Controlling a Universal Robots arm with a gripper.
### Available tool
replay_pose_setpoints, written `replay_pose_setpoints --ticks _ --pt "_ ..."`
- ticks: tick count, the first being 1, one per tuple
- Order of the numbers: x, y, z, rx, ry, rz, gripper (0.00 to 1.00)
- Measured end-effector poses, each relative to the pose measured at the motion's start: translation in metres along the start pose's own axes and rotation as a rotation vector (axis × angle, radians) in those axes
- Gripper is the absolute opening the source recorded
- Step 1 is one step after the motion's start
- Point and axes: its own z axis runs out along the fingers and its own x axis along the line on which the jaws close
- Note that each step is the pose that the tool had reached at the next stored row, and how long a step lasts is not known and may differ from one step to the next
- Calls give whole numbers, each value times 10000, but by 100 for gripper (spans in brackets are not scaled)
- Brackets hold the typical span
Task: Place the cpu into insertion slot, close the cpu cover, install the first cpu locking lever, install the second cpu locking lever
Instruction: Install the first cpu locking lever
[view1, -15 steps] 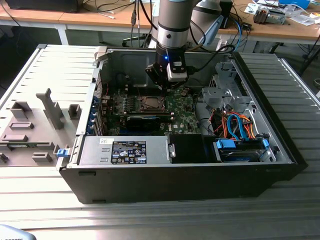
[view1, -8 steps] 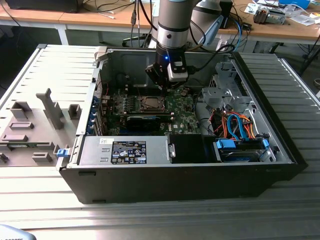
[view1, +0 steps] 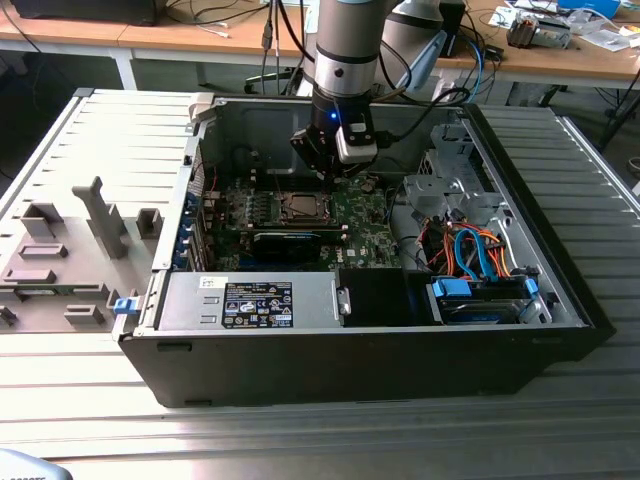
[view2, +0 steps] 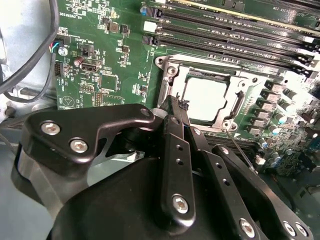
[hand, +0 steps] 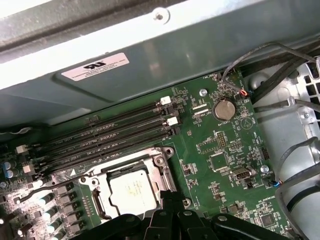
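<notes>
My gripper (view2: 176, 107) hung with jaws pressed together, holding nothing, tips just at the socket's edge. One cpu (view2: 206, 98) sat in the insertion slot (hand: 167, 172) under one closed cpu cover (view2: 235, 102); four memory slots (hand: 107, 137) lay beyond.

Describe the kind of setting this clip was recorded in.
Probably a lab or workshop bench for PC assembly trials: an open computer case lies on a metal table, the robot's gripper sits by the cpu, and cluttered wooden desks stand behind.
</notes>
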Motion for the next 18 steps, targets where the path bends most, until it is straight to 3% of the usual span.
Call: replay_pose_setpoints --ticks 18 --pt "0 0 0 6 -2 -540 11"
